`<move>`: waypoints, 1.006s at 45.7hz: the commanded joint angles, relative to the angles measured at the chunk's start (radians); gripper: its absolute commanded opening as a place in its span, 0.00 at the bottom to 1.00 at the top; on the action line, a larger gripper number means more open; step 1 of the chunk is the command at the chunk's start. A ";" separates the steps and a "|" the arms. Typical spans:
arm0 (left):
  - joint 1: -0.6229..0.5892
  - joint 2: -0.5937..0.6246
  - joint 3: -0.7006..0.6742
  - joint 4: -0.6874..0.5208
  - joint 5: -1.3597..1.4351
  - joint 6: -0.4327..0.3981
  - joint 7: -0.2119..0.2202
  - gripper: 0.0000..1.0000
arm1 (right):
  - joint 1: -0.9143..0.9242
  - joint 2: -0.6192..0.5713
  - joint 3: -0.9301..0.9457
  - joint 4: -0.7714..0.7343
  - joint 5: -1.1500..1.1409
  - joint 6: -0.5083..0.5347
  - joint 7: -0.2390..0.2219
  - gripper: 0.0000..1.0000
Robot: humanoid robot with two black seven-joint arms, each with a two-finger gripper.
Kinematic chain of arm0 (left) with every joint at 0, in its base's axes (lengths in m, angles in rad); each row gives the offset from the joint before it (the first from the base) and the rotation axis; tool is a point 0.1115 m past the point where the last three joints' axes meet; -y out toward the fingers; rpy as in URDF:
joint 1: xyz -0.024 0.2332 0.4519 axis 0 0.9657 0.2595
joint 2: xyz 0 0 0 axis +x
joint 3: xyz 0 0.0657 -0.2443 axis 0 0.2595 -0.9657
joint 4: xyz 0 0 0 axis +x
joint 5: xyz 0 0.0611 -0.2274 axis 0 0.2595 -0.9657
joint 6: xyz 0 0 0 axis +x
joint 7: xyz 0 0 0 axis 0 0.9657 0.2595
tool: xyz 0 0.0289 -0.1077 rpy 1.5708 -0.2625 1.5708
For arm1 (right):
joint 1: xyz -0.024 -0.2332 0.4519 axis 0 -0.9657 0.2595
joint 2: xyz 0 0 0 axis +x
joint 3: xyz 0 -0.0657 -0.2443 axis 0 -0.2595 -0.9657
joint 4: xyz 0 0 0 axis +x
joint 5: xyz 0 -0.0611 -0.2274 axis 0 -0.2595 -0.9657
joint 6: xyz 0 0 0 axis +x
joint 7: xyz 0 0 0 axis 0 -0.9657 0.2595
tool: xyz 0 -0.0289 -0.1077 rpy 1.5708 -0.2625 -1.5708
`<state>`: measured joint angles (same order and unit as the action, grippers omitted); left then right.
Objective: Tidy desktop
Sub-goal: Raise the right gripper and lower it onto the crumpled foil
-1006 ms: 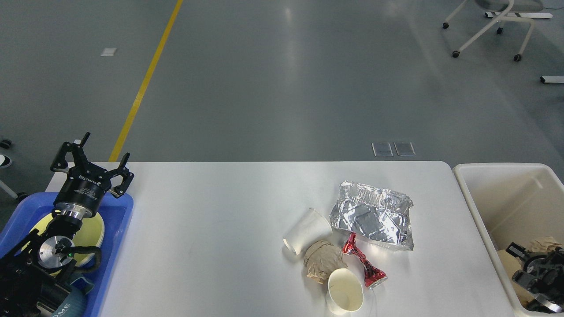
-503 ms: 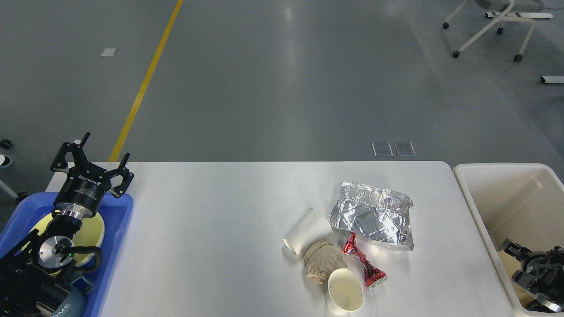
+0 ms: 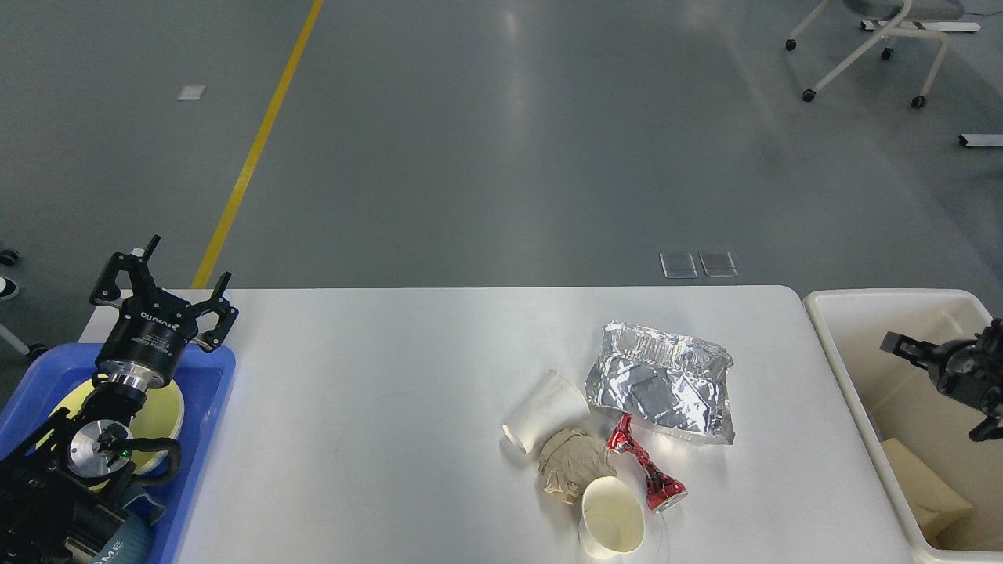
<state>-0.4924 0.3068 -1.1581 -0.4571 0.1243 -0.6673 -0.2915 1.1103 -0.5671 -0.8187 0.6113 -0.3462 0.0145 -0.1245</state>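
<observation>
— Spreading wide, empty: left gripper (image 3: pixel 161 286) fingers above blue tray (image 3: pixel 215 384).
— Right gripper (image 3: pixel 936 388)?
— Over cream bin (image 3: pixel 846 329); fingers apart or together, cannot tell.
— Desktop (image 3: pixel 376 407)?
— Between both, holding cups, foil, crumpled paper.

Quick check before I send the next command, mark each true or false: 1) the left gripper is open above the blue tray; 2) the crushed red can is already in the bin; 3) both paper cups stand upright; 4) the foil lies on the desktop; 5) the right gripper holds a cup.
1) True: the left gripper is open above the blue tray's far edge.
2) False: the red can lies on the desktop, not in the bin.
3) False: one cup lies on its side.
4) True: the foil lies there, beside the can.
5) False: the right gripper, over the bin, holds nothing visible.
</observation>
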 commanded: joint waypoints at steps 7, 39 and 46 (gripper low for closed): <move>0.000 0.000 0.000 0.000 0.000 0.000 0.000 0.96 | 0.402 -0.011 -0.154 0.156 -0.056 0.361 -0.003 1.00; 0.000 0.000 0.000 0.000 0.000 0.000 0.000 0.96 | 1.309 0.122 -0.415 0.889 0.088 0.843 -0.009 1.00; 0.000 0.000 0.000 0.000 0.000 0.000 0.000 0.96 | 1.330 0.130 -0.413 0.923 0.128 0.831 -0.010 1.00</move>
<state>-0.4924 0.3068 -1.1581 -0.4571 0.1243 -0.6673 -0.2915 2.4285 -0.4430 -1.2331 1.5151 -0.2399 0.8539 -0.1334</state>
